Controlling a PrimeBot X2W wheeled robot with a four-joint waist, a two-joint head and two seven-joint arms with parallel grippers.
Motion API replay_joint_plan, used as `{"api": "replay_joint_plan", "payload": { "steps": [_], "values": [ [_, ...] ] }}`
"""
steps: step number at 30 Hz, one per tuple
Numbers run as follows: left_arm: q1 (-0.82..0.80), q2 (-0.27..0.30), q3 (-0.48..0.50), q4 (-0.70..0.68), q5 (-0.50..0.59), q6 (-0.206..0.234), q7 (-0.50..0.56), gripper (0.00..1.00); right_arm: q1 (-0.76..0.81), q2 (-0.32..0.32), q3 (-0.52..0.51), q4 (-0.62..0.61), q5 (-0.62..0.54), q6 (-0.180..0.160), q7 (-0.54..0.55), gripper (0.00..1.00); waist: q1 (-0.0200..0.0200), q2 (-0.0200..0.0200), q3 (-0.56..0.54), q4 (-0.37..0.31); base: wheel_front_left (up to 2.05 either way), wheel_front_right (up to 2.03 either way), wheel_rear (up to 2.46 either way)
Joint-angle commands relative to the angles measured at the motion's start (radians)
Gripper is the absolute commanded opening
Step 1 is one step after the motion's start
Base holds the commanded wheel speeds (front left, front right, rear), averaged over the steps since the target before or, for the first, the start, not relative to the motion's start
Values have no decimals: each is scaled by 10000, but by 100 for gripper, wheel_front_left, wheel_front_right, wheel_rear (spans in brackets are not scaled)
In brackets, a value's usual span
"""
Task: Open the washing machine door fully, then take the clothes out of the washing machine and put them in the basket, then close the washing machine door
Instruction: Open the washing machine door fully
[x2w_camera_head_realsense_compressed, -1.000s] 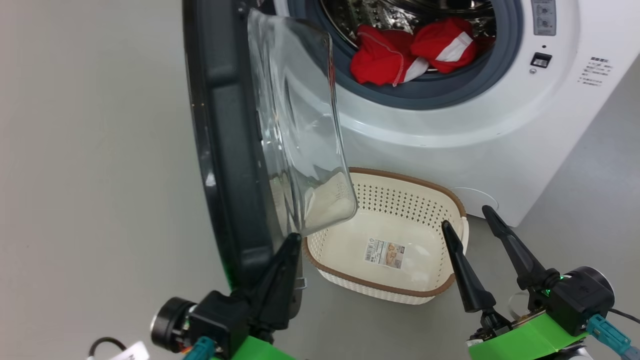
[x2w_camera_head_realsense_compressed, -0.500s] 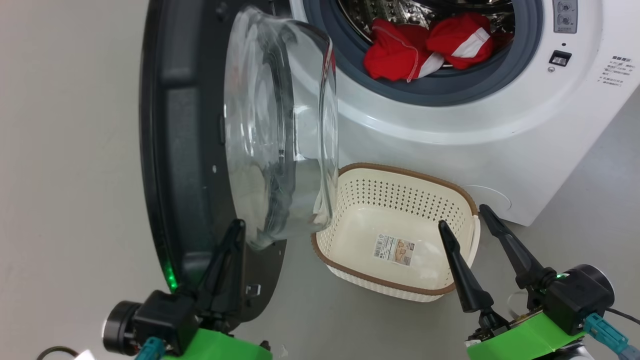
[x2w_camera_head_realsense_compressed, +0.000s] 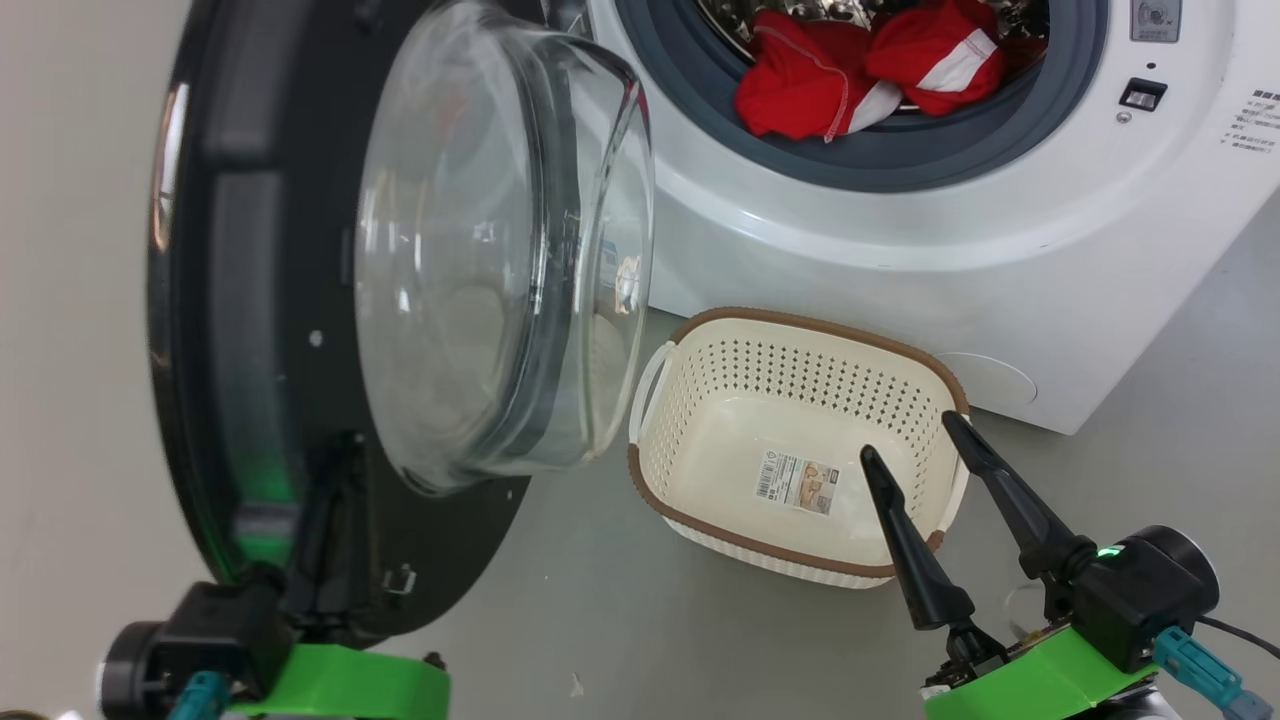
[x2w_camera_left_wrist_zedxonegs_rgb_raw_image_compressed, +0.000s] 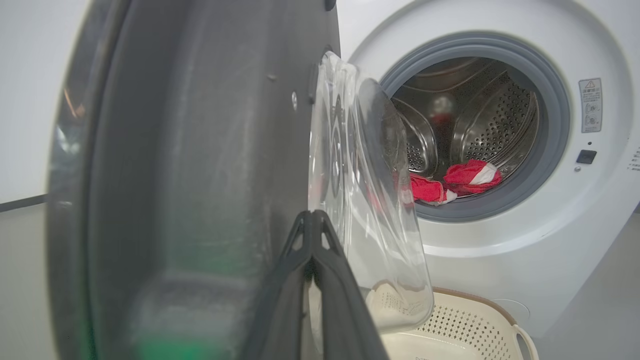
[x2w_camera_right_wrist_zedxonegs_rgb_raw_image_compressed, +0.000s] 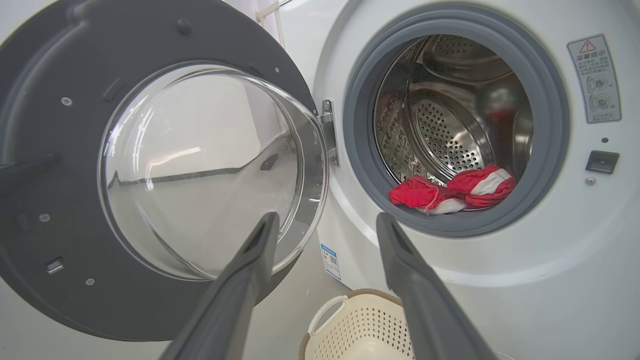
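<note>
White front-loading washing machine (x2w_camera_head_realsense_compressed: 900, 230) stands ahead of both grippers, its drum mouth uncovered. Its round black washing machine door (x2w_camera_head_realsense_compressed: 250, 300) hangs open directly ahead of the left gripper (x2w_camera_left_wrist_zedxonegs_rgb_raw_image_compressed: 312, 220). That gripper's two dark fingers are pressed together with nothing between them, and their tips lie against the door's dark inner ring, just beside the bulging glass window (x2w_camera_head_realsense_compressed: 480, 250). A cream perforated basket (x2w_camera_head_realsense_compressed: 780, 380) with a brown rim sits on the grey floor below the right gripper (x2w_camera_head_realsense_compressed: 909, 437), to the right of the left one, and close against the machine's front. The right gripper's fingers are spread wide and hold nothing; in the head view their tips lie over the basket's near right corner. Red clothes (x2w_camera_head_realsense_compressed: 860, 70) with white trim lie at the drum's lip, well beyond and above the right gripper's tips. Compared with a second ago, the door has swung wider, its glass bowl no longer seen edge-on, and the left gripper has moved outward with it.
</note>
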Motion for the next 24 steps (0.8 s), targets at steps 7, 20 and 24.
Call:
{"api": "replay_joint_plan", "payload": {
  "steps": [7, 20, 24],
  "values": [
    [90, 630, 1222, 205, -303, 355, -406, 0, -220, 24, 268, -446, -235, 63, 137, 100, 0, 0, 124, 53, 0, 0, 0],
    [-282, 485, 1706, 1281, -789, -3, -1023, 0, -412, 24, 244, -659, -477, 63, 425, 100, 0, 0, 357, 168, 0, 0, 0],
    [-577, 393, 1927, 1697, -941, -167, -1166, 0, -439, 24, 241, -702, -535, 63, 493, 100, 0, 0, 393, 188, 0, 0, 0]
  ]
}}
